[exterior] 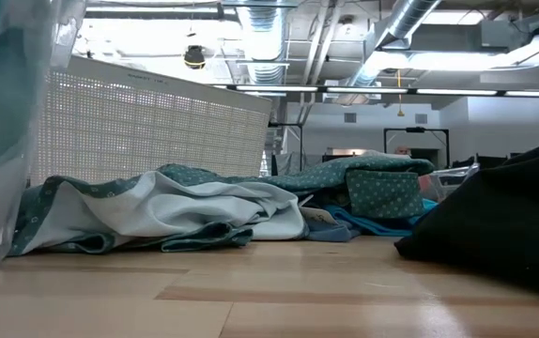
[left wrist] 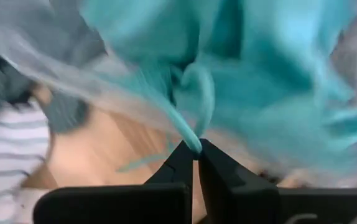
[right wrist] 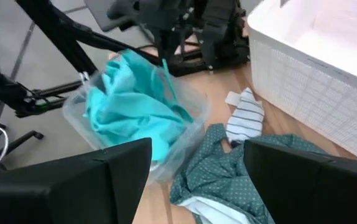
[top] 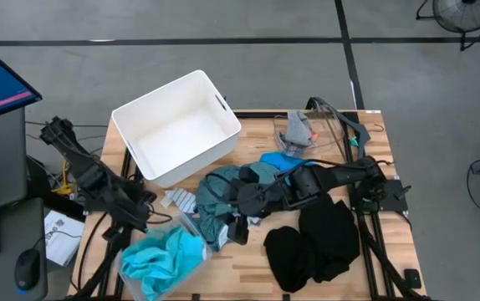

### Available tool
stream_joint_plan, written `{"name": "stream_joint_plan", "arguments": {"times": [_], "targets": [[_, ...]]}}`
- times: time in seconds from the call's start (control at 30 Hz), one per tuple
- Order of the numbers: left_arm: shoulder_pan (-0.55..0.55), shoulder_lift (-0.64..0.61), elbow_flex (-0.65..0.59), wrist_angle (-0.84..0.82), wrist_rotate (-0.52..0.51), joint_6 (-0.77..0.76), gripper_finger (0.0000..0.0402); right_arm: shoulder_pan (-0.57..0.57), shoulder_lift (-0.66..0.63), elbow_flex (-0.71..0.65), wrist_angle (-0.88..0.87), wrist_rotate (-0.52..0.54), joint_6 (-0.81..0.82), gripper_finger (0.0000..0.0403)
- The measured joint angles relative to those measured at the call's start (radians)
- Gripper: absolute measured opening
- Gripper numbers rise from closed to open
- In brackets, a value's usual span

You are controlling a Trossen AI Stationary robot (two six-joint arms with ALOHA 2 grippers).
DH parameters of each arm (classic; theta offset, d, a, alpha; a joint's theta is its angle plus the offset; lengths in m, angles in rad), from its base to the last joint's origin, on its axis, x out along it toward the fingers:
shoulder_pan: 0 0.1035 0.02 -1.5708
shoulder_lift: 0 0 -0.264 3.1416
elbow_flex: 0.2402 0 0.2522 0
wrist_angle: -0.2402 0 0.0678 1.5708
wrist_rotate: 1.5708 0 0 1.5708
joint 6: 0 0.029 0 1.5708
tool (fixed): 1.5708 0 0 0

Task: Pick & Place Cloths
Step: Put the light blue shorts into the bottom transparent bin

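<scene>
Left gripper [left wrist: 197,151] clamped on a fold of the turquoise shirt [left wrist: 253,81], which bunches straight ahead of its tips. From above, that shirt [top: 163,257] sits in a clear tub [top: 144,280] at the table's left front, bin [top: 176,125] behind it. Right gripper [right wrist: 194,165] part open, empty, over the teal shirt [right wrist: 222,174], farther off.

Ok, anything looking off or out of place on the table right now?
Mostly the white rigid plastic bin: it sits empty and skewed at the table's far edge, while the cloths lie loose. The left claw pinches only a thin fold of the turquoise shirt, which is heaped in a clear plastic tub.
</scene>
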Motion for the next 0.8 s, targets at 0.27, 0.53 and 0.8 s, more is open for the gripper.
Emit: {"name": "stream_joint_plan", "arguments": {"times": [0.27, 0.53, 0.8], "targets": [[0.000, 0.020, 0.124, 0.039, -0.062, -0.150, 0.0000, 0.030, -0.001, 0.001, 0.000, -0.002, -0.020, 0.0249], [0.000, 0.246, 0.127, 0.240, -0.114, -0.305, 0.0000, 0.089, -0.001, 0.001, -0.007, -0.001, -0.028, 0.0249], [-0.005, 0.608, 0.127, 0.238, -0.141, -0.505, 0.0000, 0.128, 0.002, -0.017, -0.020, 0.001, -0.025, 0.0249]]}}
